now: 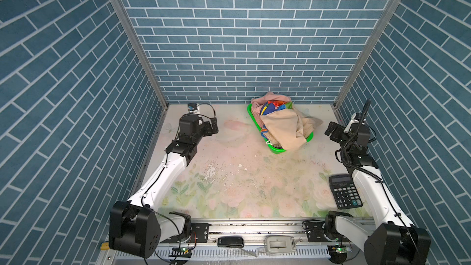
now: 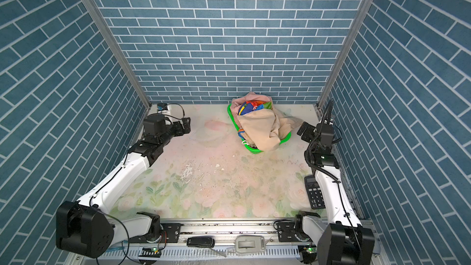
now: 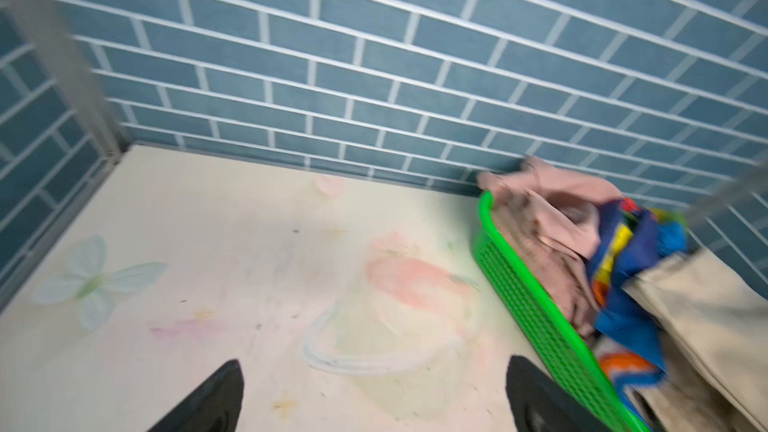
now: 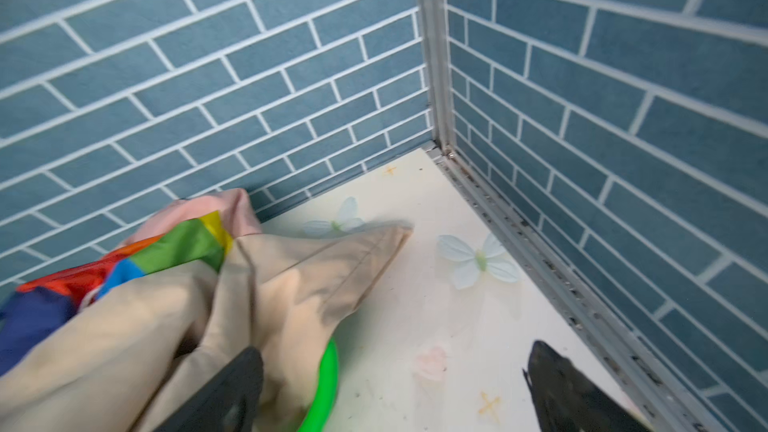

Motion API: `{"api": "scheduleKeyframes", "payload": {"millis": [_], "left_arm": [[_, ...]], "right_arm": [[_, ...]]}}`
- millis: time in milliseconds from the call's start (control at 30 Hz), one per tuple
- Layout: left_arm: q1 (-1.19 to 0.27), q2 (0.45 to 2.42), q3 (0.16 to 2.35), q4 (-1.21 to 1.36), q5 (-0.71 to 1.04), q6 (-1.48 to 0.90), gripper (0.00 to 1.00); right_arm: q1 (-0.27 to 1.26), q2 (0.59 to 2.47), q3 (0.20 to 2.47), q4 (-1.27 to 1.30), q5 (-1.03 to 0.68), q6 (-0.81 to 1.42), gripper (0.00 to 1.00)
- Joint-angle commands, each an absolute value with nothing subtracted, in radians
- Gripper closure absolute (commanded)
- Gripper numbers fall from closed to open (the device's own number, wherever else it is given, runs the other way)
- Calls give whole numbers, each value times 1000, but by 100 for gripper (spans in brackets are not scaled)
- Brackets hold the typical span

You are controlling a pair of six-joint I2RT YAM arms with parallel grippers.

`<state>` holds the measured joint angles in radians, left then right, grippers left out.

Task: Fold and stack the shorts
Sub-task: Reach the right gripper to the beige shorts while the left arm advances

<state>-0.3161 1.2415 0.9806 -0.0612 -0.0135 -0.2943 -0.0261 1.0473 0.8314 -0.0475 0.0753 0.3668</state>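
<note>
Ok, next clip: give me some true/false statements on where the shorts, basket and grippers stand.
1. The beige shorts, striped shorts and pink shorts all sit in the basket. True.
2. The beige shorts lie beneath the other two. False: they lie on top, draped over the basket's rim.
3. The left gripper grips the pink shorts. False: it is open and empty, over bare table beside the basket.
4. The right gripper is open and holds nothing. True.
5. A calculator lies near the table's right edge. True.
6. One pair lies folded on the table. False: all three are crumpled in the basket.
</note>
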Motion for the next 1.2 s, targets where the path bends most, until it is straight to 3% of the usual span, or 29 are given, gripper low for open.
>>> {"api": "scheduleKeyframes", "payload": {"millis": [0,133,267,467,700,1167], "left_arm": [[-446,1245,1038,-161,-61,-218,0],[-574,1275,1108,-264,-201,-161,0],[-591,1277,1128,-357,-281,-249,1],[-570,1211,1040,-351,-221,-352,0],[-541,1107,965,-419,-312,-395,0],[-507,1066,892,-433,-166,-460,0]], "right_arm": [[105,1040,911,-224,-19,371,1],[343,1140,1067,-333,26,284,1],[552,1303,1200,-388,132,224,1],[795,1666,1470,-486,357,77,1],[815,1956,1732,-573,408,94,8],[737,2266,1972,-682,378,131,29]]}}
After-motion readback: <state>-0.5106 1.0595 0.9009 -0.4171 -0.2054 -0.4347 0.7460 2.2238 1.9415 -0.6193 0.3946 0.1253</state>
